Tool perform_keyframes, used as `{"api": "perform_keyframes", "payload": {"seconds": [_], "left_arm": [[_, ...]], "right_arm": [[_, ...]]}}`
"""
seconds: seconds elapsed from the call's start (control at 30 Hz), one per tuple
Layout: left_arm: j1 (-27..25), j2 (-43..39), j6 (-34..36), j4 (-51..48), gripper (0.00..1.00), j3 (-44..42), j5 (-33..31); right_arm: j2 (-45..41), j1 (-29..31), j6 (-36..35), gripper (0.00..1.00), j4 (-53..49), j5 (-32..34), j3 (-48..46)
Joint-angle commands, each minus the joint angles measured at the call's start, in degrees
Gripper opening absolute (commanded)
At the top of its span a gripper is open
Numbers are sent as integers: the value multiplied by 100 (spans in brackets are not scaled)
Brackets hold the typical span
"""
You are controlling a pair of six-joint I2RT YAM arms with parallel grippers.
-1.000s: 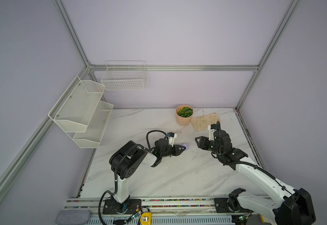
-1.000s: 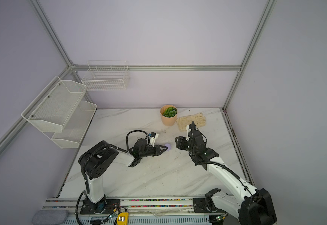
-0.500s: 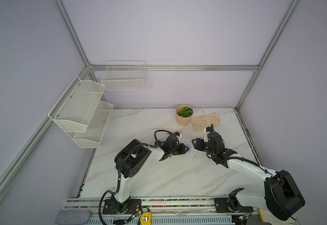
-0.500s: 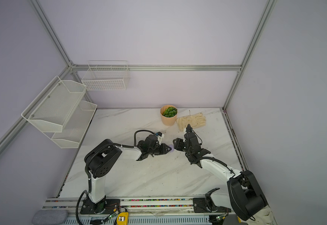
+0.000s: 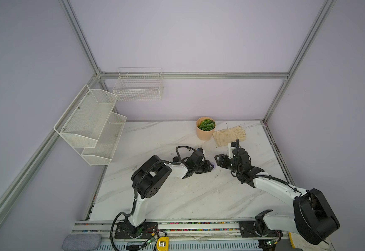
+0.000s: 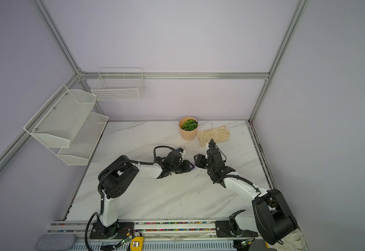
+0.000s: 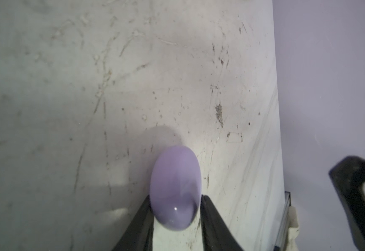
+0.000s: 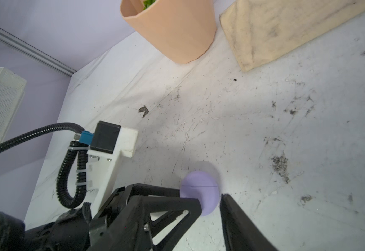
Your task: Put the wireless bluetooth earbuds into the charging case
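lilac case [image 7: 175, 184], peach pot [image 8: 172, 28], white marbled table [image 5: 177, 195].

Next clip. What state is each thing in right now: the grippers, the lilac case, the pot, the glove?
lilac charging case, closed, standing on its edge
left gripper, opening around the lilac charging case
right gripper, open, holding nothing
earbuds, none visible
plant pot, upright
glove, lying flat
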Motion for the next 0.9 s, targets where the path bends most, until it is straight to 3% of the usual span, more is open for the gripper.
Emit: {"api": "perform_keyframes", "payload": {"seconds": [0.0, 0.07, 0.3, 0.4, 0.5, 0.6, 0.73, 0.8, 0.87], "left_arm": [[-3, -175, 86, -343, 43, 250, -176], [0, -177, 167, -503, 50, 352, -159], [1, -449, 538, -1350, 56, 567, -271], [33, -1010, 973, -1851, 58, 448, -538], [426, -1840, 1343, -2256, 58, 78, -790], [1159, -2681, 1371, -2269, 58, -501, -637], [2144, -3567, 1445, -2288, 60, -1265, -542], [2528, -3873, 1416, -2275, 64, -1589, -639], [2988, -3927, 1355, -2321, 65, -1791, -352]], "right_arm": [[-133, -61, -69, 60, 152, -51, -37], [-131, -77, -55, 60, 134, -62, -20], [-223, -121, -23, 60, 10, -185, 37], [-273, -132, -634, 60, -548, -417, 350], [-150, -107, -931, 60, -820, -671, 659], [470, 344, -916, 61, -763, -554, 1193], [2397, 1265, -1187, 62, -1484, -242, 2876], [3304, 1594, -1473, 64, -1927, -164, 3824], [4078, 1852, -2093, 66, -2289, -163, 4685]]}}
